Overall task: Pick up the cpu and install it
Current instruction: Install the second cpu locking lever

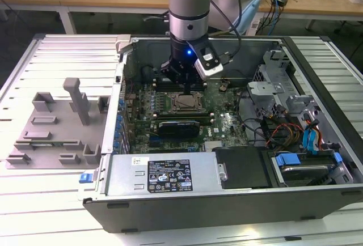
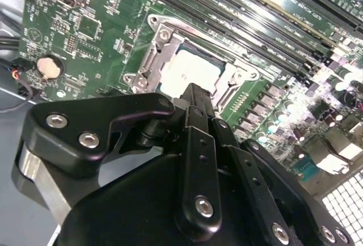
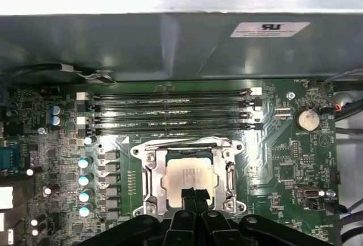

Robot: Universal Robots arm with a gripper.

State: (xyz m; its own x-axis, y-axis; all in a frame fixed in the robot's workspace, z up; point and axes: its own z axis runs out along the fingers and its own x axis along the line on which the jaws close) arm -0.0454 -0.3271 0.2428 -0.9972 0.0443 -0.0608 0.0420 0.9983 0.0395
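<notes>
Silver-topped cpu (image 3: 187, 178) already sitting in motherboard socket (image 3: 152, 169), end effector (image 3: 193, 194) hovering right above with fingertips together, gripping nothing; judging install step wrapping up, needing seating check and straight-up clearance.
</notes>
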